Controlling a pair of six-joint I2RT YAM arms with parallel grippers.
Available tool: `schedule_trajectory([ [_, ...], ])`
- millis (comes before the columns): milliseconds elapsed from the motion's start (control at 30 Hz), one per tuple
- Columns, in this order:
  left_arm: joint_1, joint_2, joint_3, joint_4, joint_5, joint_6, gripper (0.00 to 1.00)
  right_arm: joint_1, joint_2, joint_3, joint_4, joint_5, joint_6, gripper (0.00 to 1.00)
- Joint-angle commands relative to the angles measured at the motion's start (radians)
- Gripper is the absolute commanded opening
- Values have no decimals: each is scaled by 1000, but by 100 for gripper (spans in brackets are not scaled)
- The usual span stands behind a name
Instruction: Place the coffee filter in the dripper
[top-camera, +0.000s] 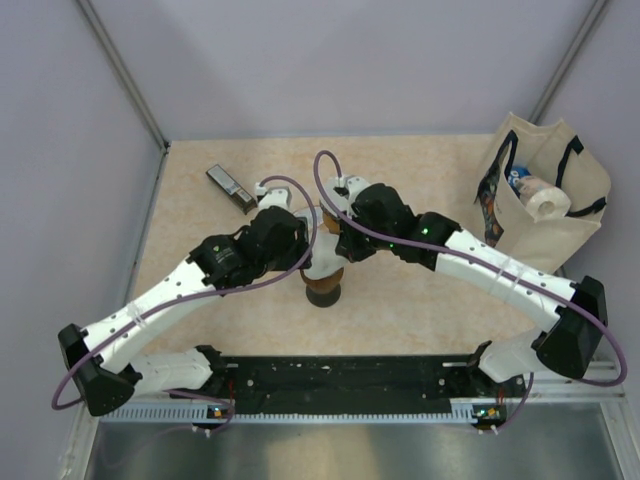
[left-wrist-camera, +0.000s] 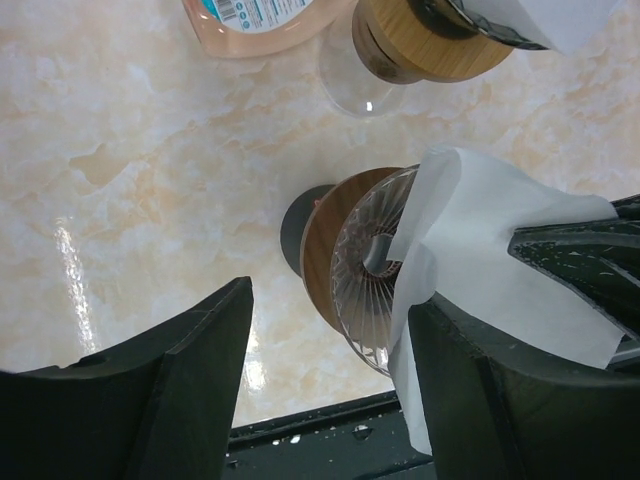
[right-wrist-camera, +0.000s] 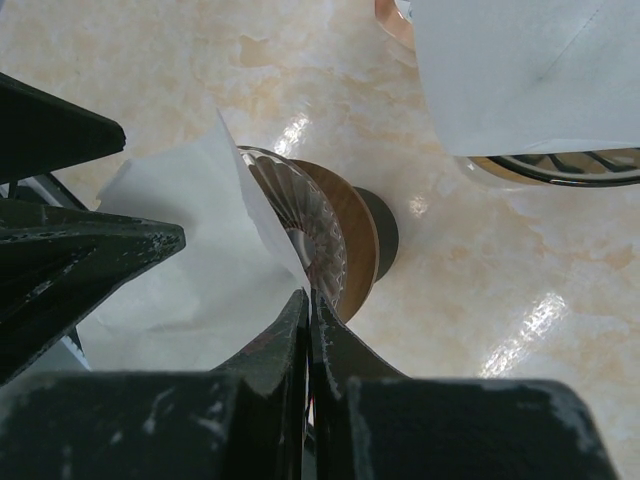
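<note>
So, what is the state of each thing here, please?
left hand: open, holding nothing
right hand: shut on the filter's edge
filter: opened out, partly inside the dripper
dripper: holds part of the filter
bag: standing, open at the top

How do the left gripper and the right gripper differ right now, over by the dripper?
The left gripper has its fingers wide apart; the right gripper has them pressed together. The left gripper holds nothing, while the right gripper seems to pinch the edge of the coffee filter at the rim of the dripper. Both have dark fingers and sit close to the dripper.
</note>
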Motion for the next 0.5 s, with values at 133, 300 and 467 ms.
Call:
schedule_trajectory([
  [133,18,33,-3,65,128,70,87,9,17,61,24,2,-27,0],
  [300,18,84,17,22,116,79,95,9,10,55,34,-5,-37,0],
  [467,19,118,34,-34,67,68,95,9,0,45,35,-3,-44,0],
])
